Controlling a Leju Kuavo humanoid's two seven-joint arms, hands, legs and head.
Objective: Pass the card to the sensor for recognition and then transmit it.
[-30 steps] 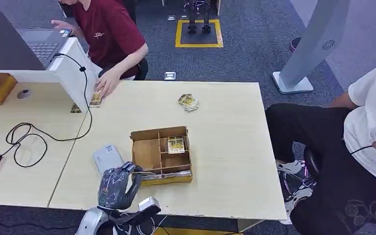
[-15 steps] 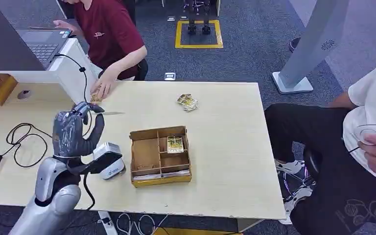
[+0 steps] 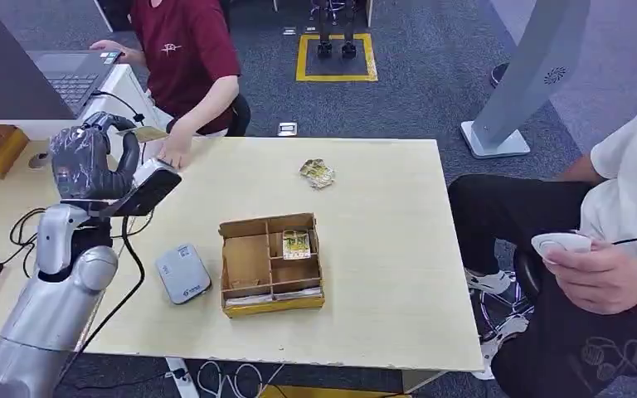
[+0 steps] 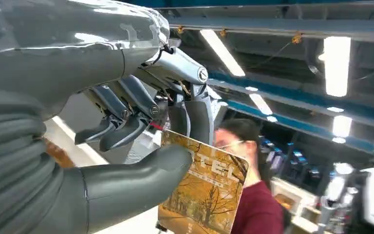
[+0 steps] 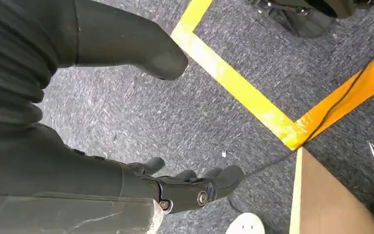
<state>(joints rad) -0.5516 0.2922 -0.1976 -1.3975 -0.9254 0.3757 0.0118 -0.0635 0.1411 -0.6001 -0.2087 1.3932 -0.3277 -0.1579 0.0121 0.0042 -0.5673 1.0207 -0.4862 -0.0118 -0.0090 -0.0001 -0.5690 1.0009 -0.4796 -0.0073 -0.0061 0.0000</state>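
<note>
The left hand [image 3: 89,160] is up in the air over the far left part of the table [image 3: 381,215]. It pinches a card [image 4: 205,192] between its thumb and fingers. The card has a picture of yellow trees on it.

A person in a red shirt [image 3: 184,51] sits past the far edge of the table, close to the raised hand. That person's hand [image 3: 174,152] lies on the table's far edge, just beside the robot's hand.

A small grey sensor [image 3: 182,273] lies flat near the front left of the table. Right next to it is a wooden box [image 3: 272,263] with little compartments, and one of them holds a card [image 3: 297,243]. A few more cards [image 3: 318,172] lie near the far edge. A black cable [image 3: 46,228] curls on the left.

The right hand [image 5: 141,183] hangs down over grey carpet, fingers loosely spread, holding nothing.

A second person [image 3: 605,240] sits at the right side of the table, holding a small white thing [image 3: 560,243].
</note>
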